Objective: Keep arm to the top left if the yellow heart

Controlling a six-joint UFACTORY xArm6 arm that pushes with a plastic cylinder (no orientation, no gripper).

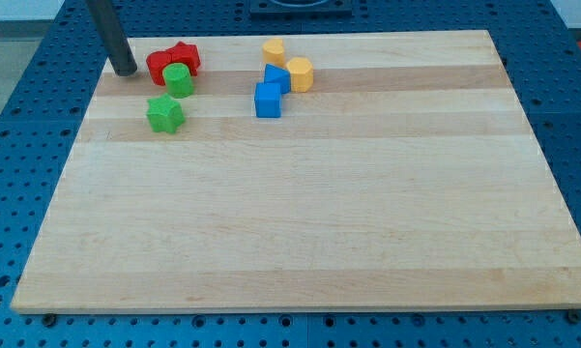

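My tip [125, 71] rests near the board's top left corner, just left of the red blocks. Two yellow blocks sit at the view's top centre: a small one [274, 50] and a larger one [300, 73]; I cannot tell which is the heart. My tip is far to the left of both. Two blue blocks [276, 78] [268, 100] sit beside the yellow ones. A red star-like block [183, 56] and a red block [159, 66] sit right of my tip, with a green cylinder [180, 80] touching them. A green star [164, 113] lies below.
The wooden board [300, 232] lies on a blue perforated table [10, 193]. The board's left edge runs close to my tip.
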